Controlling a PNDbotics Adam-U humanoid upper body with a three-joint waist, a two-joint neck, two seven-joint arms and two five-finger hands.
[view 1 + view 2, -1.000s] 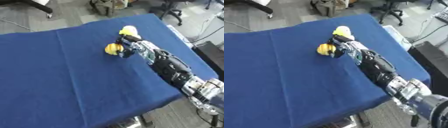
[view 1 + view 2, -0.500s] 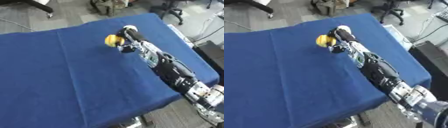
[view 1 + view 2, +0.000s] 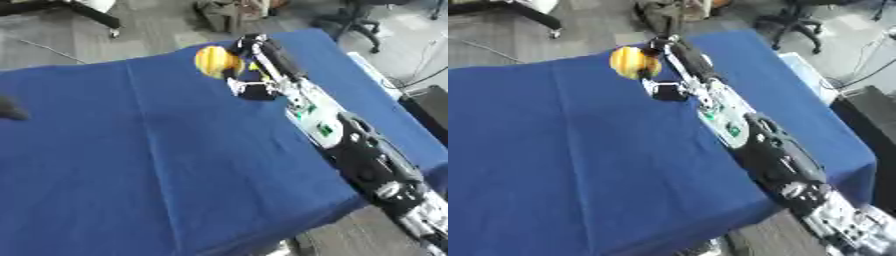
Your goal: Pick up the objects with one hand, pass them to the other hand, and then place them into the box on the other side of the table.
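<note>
We see the blue table stretching wide, our right arm reaching across to its far edge. There our right hand curls around a yellow-orange object, apparently gripped for passing. No box shows.

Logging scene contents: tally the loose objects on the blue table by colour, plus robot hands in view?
Yellow-orange round object: 1, at the right hand, near the far edge of the blue table
Yellow object: 1, partly hidden behind the right hand
Robot hands in view: 2
Total: 4
</note>
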